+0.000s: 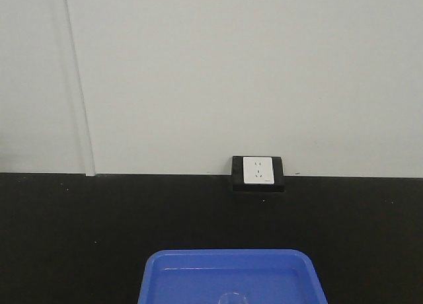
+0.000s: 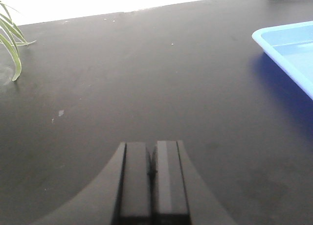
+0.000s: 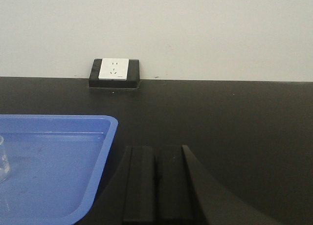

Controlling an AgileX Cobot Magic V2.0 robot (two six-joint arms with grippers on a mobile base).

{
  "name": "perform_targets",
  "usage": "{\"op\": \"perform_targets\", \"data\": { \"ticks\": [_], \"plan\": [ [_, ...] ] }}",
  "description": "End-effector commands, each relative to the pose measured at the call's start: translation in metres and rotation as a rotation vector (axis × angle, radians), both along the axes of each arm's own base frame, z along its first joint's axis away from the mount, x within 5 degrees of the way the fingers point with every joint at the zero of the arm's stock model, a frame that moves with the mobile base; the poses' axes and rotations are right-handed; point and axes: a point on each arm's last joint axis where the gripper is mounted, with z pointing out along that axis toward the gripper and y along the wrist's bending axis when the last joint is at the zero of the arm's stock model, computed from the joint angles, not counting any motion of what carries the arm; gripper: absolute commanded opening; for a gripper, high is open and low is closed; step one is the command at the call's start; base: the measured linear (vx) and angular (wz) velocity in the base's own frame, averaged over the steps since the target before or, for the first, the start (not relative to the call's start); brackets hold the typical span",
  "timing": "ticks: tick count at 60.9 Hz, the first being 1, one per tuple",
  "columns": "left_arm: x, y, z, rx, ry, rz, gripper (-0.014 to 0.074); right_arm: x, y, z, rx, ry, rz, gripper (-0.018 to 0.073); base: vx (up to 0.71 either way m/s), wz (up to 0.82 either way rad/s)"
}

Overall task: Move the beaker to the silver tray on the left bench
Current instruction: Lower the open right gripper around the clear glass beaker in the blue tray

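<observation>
A clear glass beaker (image 1: 232, 298) stands in a blue plastic tray (image 1: 158, 277) at the bottom of the front view; only its rim shows there. Its right edge shows at the left border of the right wrist view (image 3: 3, 161). My left gripper (image 2: 152, 149) is shut and empty, low over the matte black worktop (image 2: 146, 63), left of the blue tray (image 2: 274, 39). My right gripper (image 3: 156, 151) is shut and empty, just right of the blue tray (image 3: 105, 137). The silver tray is out of view.
A white wall socket on a black base (image 1: 258, 174) stands where the worktop meets the wall; it also shows in the right wrist view (image 3: 114, 72). Green plant leaves (image 2: 11, 44) hang in at the far left of the left wrist view.
</observation>
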Motion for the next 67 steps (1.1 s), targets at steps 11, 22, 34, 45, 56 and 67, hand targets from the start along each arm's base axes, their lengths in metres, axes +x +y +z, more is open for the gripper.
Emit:
{"op": "perform_targets", "data": {
  "ticks": [11,22,34,45,56,67],
  "plan": [
    [0.002,-0.001,0.0,-0.007,-0.063,-0.011,0.0001,-0.001,0.001,0.01,-0.009,-0.126,0.012,-0.0011,0.0,0.0],
    [0.002,-0.001,0.0,-0.007,-0.063,-0.011,0.0001,-0.005,0.005,0.042,-0.01,-0.375,0.049,-0.0011,0.0,0.0],
    [0.002,-0.001,0.0,-0.007,-0.063,-0.011,0.0001,0.009,0.006,0.107,-0.04,-0.415,0.053,-0.0011,0.0,0.0],
    [0.002,-0.001,0.0,-0.007,-0.063,-0.011,0.0001,0.074,0.008,0.145,-0.063,-0.268,0.059,-0.0011,0.0,0.0],
    [0.002,-0.001,0.0,-0.007,-0.063,-0.011,0.0001,0.129,0.011,0.145,-0.053,-0.176,0.073,-0.0011,0.0,0.0],
    [0.002,-0.001,0.0,-0.007,-0.063,-0.011,0.0001,0.162,0.013,0.124,-0.042,-0.143,0.094,-0.0005,0.0,0.0]
  ]
}}
